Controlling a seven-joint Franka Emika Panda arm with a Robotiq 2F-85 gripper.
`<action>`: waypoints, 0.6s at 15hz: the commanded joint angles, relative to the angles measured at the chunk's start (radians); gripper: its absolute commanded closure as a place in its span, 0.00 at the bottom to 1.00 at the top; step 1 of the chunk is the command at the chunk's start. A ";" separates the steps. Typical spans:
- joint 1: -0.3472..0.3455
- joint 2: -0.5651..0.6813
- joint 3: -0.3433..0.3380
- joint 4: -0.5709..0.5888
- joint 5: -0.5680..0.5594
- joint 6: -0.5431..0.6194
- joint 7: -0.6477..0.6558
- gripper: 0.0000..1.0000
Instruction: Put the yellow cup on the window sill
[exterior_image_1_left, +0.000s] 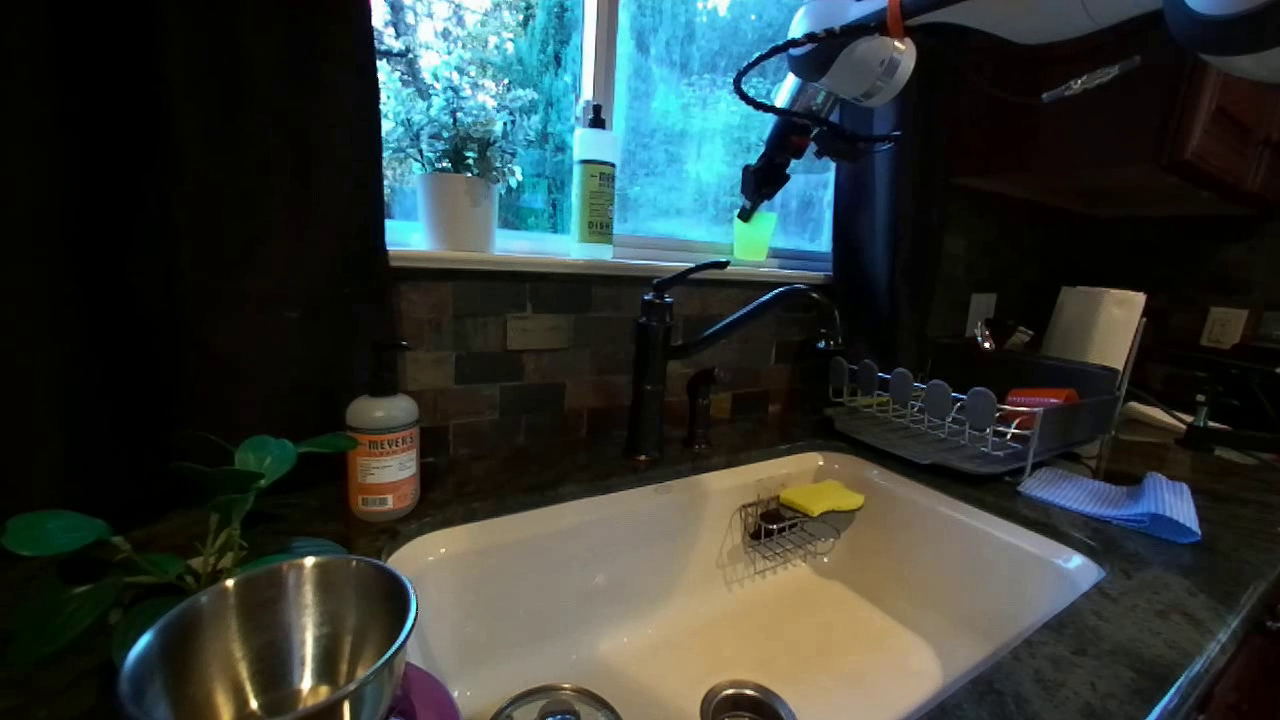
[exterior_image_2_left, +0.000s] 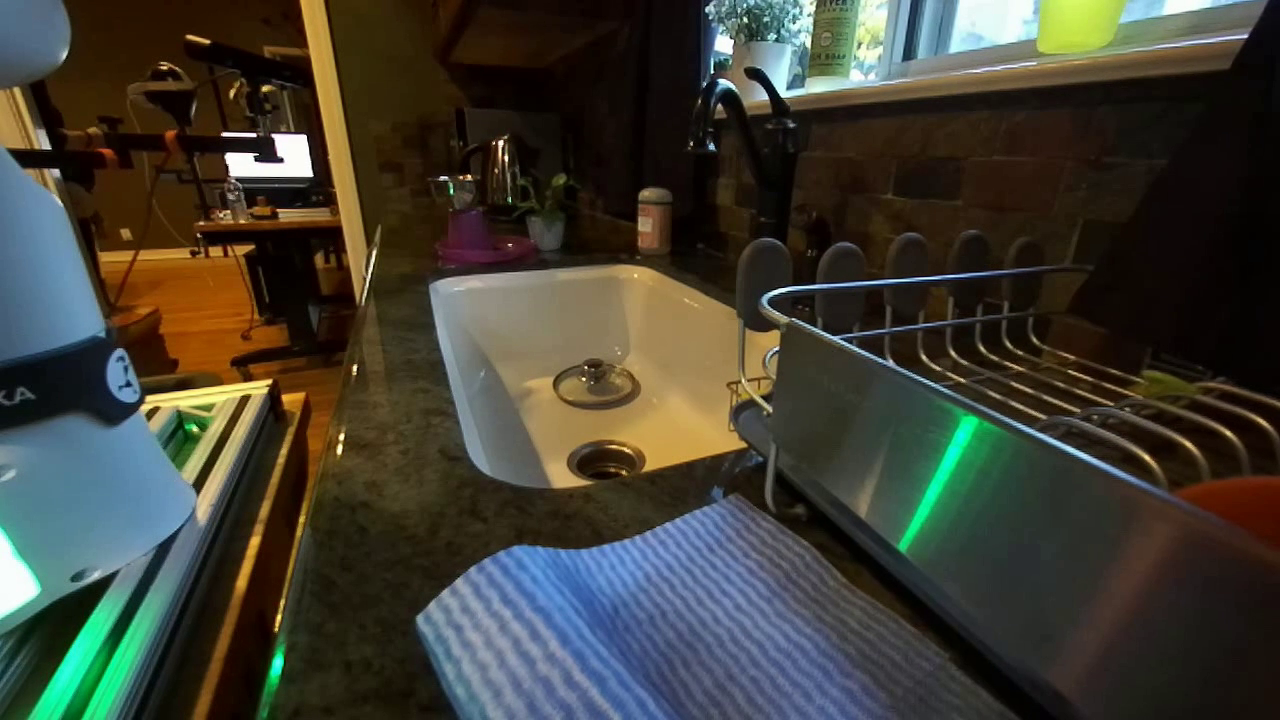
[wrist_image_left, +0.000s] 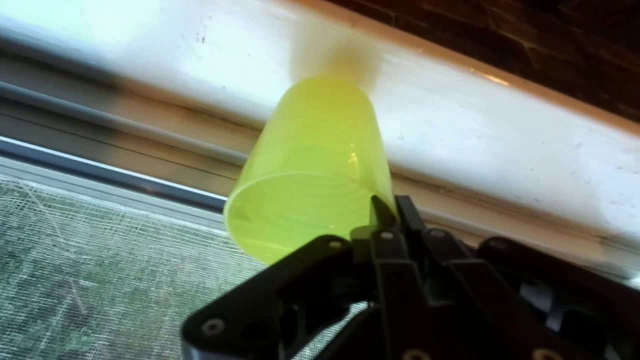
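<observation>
Yellow cup (wrist_image_left: 315, 140), upright at the sill (wrist_image_left: 460, 130) above the back edge of the worktop (exterior_image_1_left: 1170, 610), its rim clenched in the claw (wrist_image_left: 396, 210); contact beneath unclear. Seat it level before releasing; withdraw along its wall so the claw clears the rim.

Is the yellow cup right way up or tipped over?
Upright: in an exterior view, the yellow cup has its wide end up, narrow end down.

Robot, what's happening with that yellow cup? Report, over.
Gripper shut on rim of yellow cup. Cup at window sill, contact unclear. Dish soap bottle stands apart, seemingly not blocking.
</observation>
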 joint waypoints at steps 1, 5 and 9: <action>0.016 0.016 -0.015 0.038 -0.037 -0.066 0.040 0.99; 0.013 0.022 -0.014 0.044 -0.036 -0.079 0.046 0.99; 0.009 0.032 -0.013 0.049 -0.028 -0.077 0.046 0.62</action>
